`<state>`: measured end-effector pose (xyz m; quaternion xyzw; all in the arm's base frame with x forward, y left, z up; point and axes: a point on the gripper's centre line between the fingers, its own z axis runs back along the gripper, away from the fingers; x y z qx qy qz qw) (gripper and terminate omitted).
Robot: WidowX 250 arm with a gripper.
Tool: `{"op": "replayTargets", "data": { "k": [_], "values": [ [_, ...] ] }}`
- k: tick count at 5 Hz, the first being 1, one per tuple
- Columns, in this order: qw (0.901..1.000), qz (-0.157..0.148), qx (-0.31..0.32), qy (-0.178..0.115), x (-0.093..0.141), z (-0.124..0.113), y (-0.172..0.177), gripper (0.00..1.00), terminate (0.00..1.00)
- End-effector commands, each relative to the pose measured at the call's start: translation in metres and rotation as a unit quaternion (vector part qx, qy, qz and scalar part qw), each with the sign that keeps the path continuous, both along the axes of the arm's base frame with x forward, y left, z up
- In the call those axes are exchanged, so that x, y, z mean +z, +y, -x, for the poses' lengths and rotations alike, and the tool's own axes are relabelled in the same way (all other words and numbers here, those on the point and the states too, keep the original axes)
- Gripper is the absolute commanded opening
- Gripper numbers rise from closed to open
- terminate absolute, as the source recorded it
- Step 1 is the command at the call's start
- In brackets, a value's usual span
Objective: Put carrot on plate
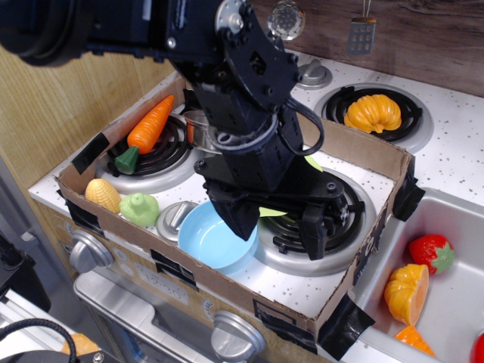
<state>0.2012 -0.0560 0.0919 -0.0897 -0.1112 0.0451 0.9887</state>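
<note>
The orange carrot (150,125) with its dark green cap lies slanted on the front-left burner, cap toward the front left. The lime-green plate (271,212) sits on the front-right burner, mostly hidden under my gripper; only thin slivers of it show. My black gripper (274,223) hangs over the plate, to the right of the carrot and well apart from it. Its two fingers (236,215) stand apart, open, with nothing between them.
A light blue bowl (215,236) sits at the front by the left finger. Yellow corn (103,194) and a green vegetable (140,209) lie front left. A steel pot (197,125) is behind the gripper. A cardboard wall (355,144) rings the stove. A pumpkin (373,112) sits back right. The sink (454,219) holds toy fruit.
</note>
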Motion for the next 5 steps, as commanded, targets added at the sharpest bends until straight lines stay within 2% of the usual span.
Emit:
{"op": "replayTargets", "data": {
  "k": [1,2,3,4,5],
  "values": [
    [1.0000,0.000,0.000,0.000,0.000,0.000,0.000,1.00,0.00],
    [0.9995,-0.025,0.021,-0.003,0.011,-0.009,0.019,1.00,0.00],
    [0.9969,-0.063,0.043,-0.021,0.026,-0.020,0.040,1.00,0.00],
    [0.9945,-0.072,0.052,-0.056,0.037,-0.033,0.063,1.00,0.00],
    [0.9940,-0.076,0.039,-0.068,0.041,-0.049,0.092,1.00,0.00]
  ]
}}
